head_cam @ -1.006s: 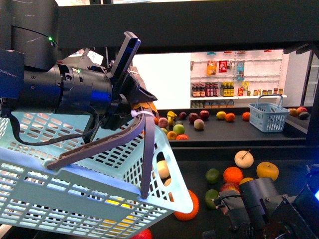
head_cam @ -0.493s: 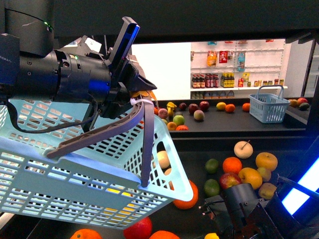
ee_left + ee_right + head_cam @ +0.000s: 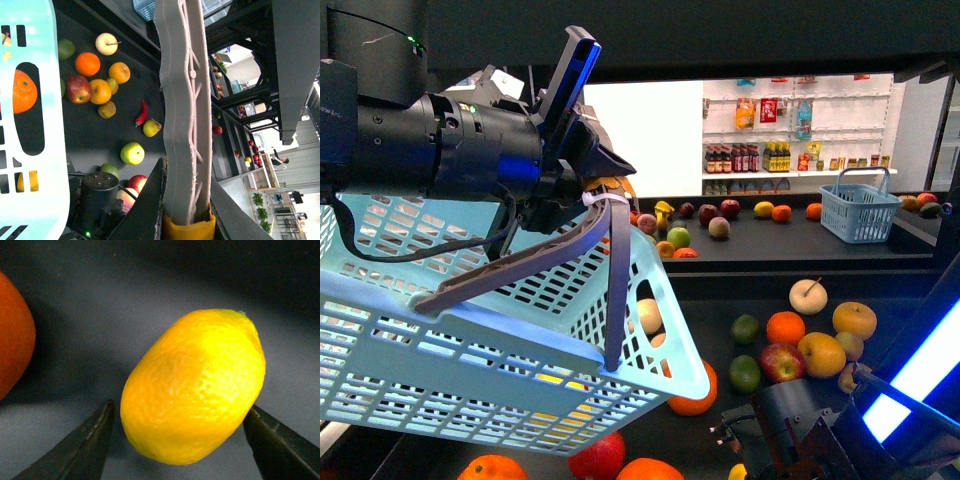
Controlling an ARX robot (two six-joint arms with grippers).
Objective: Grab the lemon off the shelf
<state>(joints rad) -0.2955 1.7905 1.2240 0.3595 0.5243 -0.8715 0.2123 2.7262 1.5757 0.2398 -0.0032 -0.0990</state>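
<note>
Lemon point(image 3: 192, 387) is seen lying on the black shelf tier point(image 3: 150, 285), with an orange fruit point(image 3: 12, 335) near it. It is flanked by the right gripper point(image 3: 179, 412), fingers spread apart, not clamped. The basket handle point(image 3: 181, 90) is pinched tight by the left gripper point(image 3: 186, 180), and the light-blue basket point(image 3: 470, 345) is held tilted.

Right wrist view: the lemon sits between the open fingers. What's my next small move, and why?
Probably close the right hand gently on the lemon: its fingers flank the fruit on both sides, jaws open, and it lies roughly centred between them on the shelf.
</note>
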